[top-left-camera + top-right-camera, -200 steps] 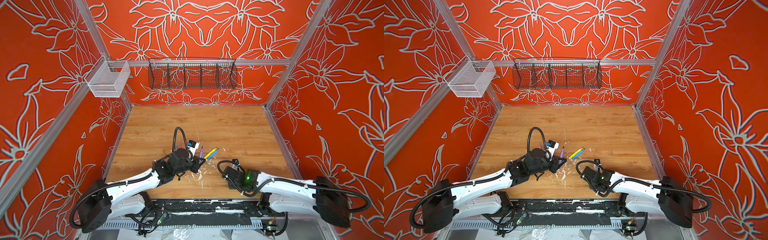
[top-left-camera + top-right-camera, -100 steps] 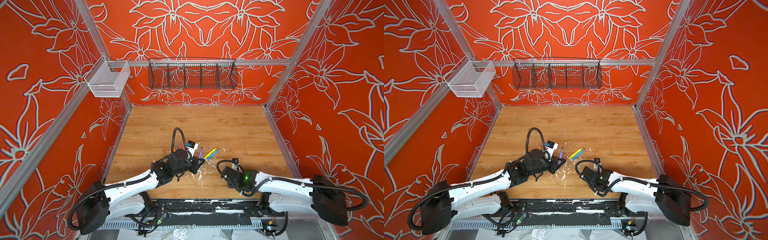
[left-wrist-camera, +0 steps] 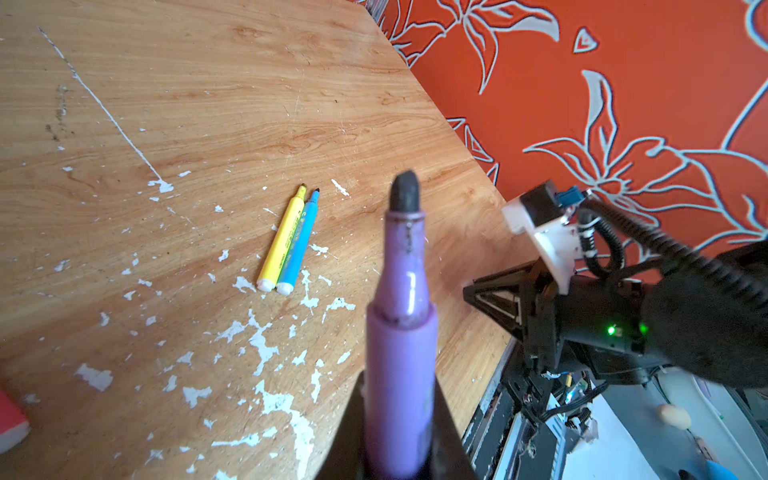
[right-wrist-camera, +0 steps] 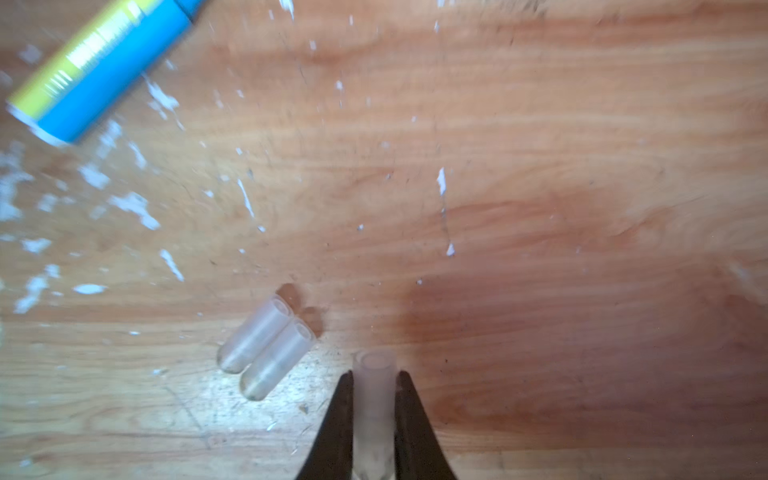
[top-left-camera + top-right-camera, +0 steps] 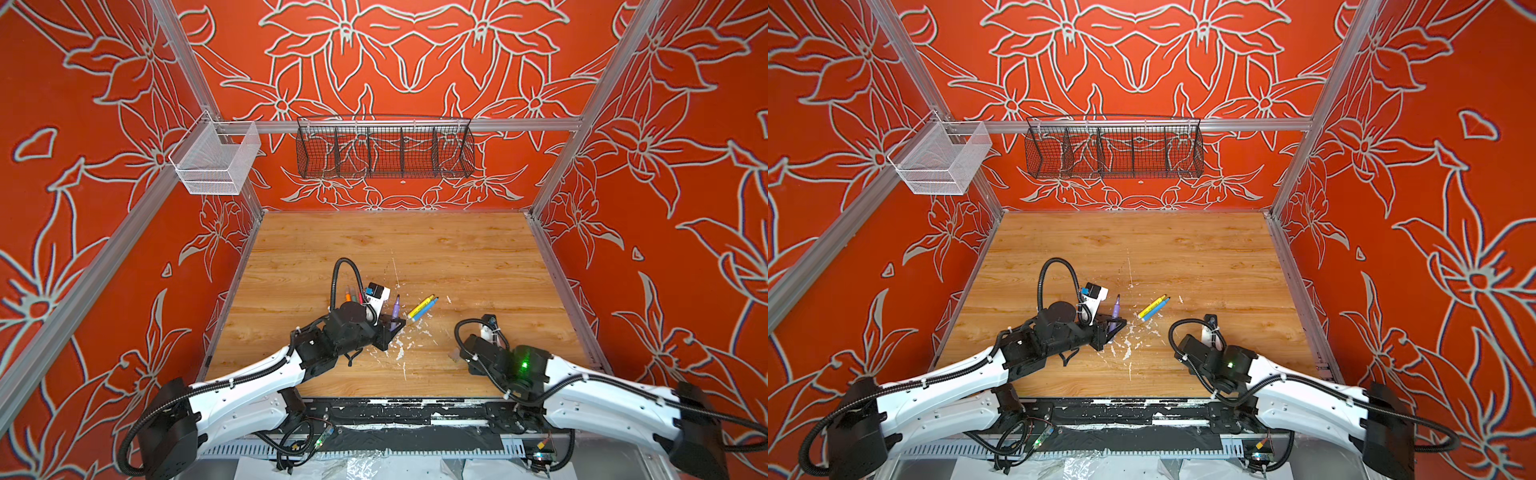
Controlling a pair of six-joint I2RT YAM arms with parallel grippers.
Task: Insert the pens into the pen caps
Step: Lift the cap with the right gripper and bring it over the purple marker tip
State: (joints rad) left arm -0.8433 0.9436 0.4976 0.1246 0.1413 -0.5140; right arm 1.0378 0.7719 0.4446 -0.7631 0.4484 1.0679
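Purple felt-tip pen (image 3: 401, 332) raised tip-up, yellow pen (image 3: 282, 237) and blue pen (image 3: 298, 245) touching, middle of wooden worktop (image 5: 457, 257), two clear plastic caps (image 4: 266, 347) lying together, third cap (image 4: 374, 399) pinched.

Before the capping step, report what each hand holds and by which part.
The left hand grips the purple pen by its barrel, tip free. The right hand grips a clear pen cap by its body, open mouth free.

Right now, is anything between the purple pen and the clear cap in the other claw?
Nothing visible. The left gripper holds the purple pen tip-out, the right gripper holds a clear pen cap, with only open air between them. The yellow pen, blue pen and two spare caps lie flat on the table.
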